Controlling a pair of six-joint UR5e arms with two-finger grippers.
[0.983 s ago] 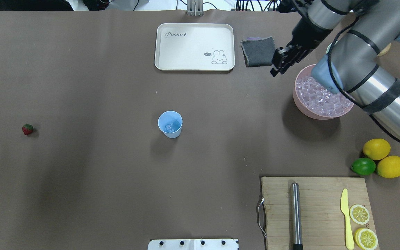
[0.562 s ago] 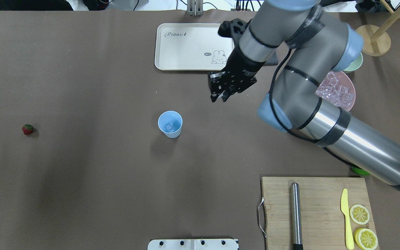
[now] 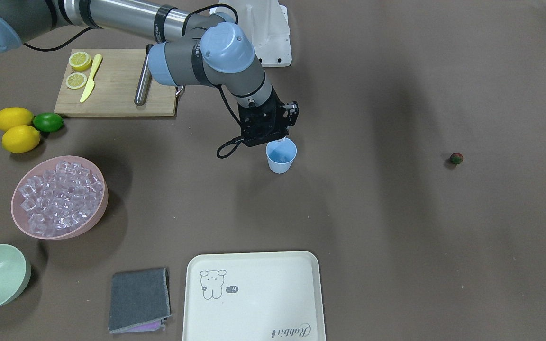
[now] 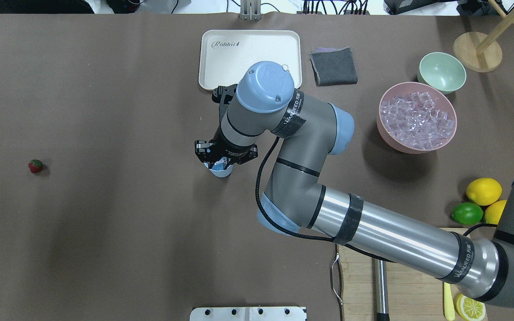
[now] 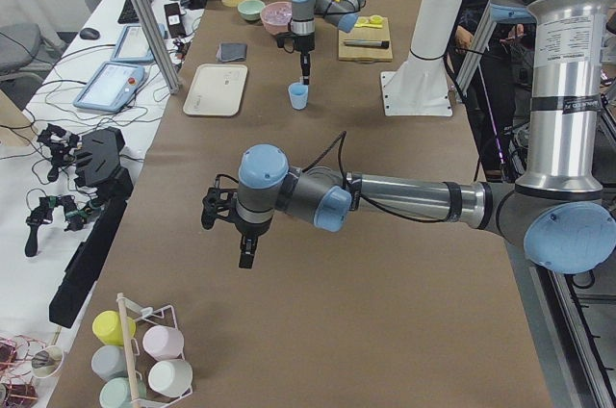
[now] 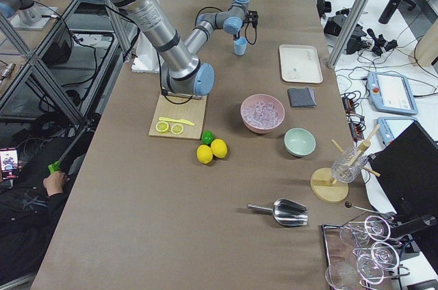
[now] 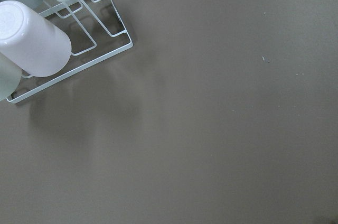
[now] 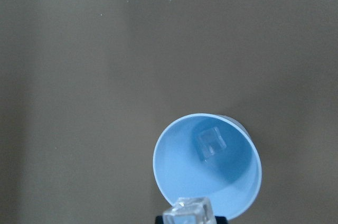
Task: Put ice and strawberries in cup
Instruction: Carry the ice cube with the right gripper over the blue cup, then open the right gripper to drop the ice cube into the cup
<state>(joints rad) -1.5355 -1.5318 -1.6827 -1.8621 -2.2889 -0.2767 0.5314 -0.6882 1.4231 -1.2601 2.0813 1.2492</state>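
The light blue cup (image 8: 179, 174) stands mid-table with one clear ice cube (image 8: 211, 143) lying in its bottom. My right gripper (image 4: 221, 161) hangs just over the cup's rim (image 3: 281, 158), shut on a second ice cube (image 8: 189, 211). More ice (image 4: 417, 119) fills the pink bowl (image 4: 384, 131) at the right. The strawberry (image 4: 35, 166) lies alone far out on the left of the table, also seen in the front-facing view (image 3: 456, 158). My left gripper (image 5: 245, 254) shows only in the exterior left view, low over bare table; I cannot tell whether it is open or shut.
A cream tray (image 4: 221, 71), a grey cloth (image 4: 333, 66) and a pale green bowl (image 4: 442, 72) sit at the far side. Lemons and a lime (image 4: 466, 213) lie by the cutting board (image 3: 112, 94). A cup rack (image 7: 79, 49) stands near my left wrist.
My right arm has swung from the pink ice bowl leftwards across the table and now holds its gripper over the cup. The cup and strawberry have not moved.
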